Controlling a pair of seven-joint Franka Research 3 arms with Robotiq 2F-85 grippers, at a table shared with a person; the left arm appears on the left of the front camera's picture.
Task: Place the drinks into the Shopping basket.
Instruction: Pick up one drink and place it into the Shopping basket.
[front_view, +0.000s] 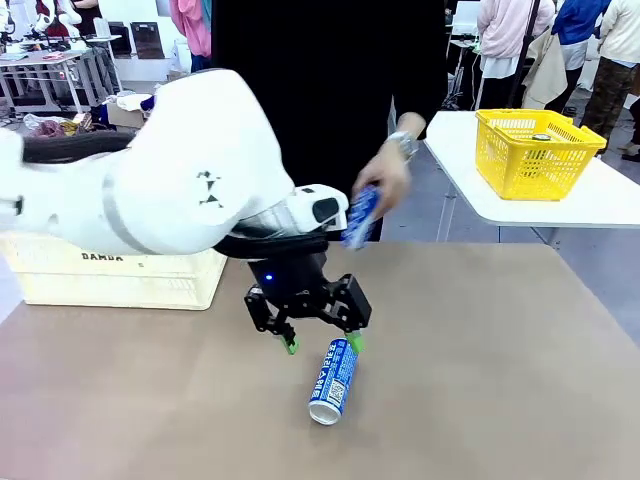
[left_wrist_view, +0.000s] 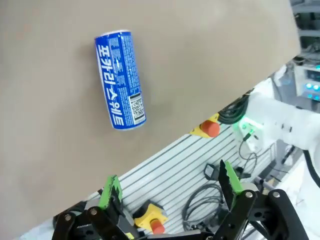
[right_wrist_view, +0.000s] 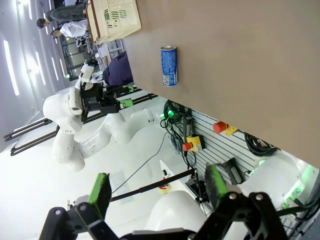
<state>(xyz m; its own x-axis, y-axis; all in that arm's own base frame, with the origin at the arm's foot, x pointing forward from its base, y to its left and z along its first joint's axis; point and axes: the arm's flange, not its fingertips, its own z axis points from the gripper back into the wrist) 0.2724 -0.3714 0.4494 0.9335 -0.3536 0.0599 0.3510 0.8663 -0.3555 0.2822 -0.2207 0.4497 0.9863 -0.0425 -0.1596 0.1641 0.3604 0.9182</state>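
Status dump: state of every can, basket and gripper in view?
lying can: on its side on the table, ungripped.
held can: in the person's hand, above the table.
left gripper: open, above the lying can.
right gripper: open, empty.
Shopping basket: upright on the table, contents hidden.
yellow basket: upright on a side table.

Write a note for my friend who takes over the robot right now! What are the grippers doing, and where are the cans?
Left gripper: open and empty, hovering well above the blue can, which lies on its side on the table.
Right gripper: open and empty, away from the cans.
Person's hand: holds a second blue can at the table's far edge.
Shopping basket: far left on the table, its inside hidden by the left arm.
Done: cannot tell.
Left: grip the lying can, basket it, then the person's can.
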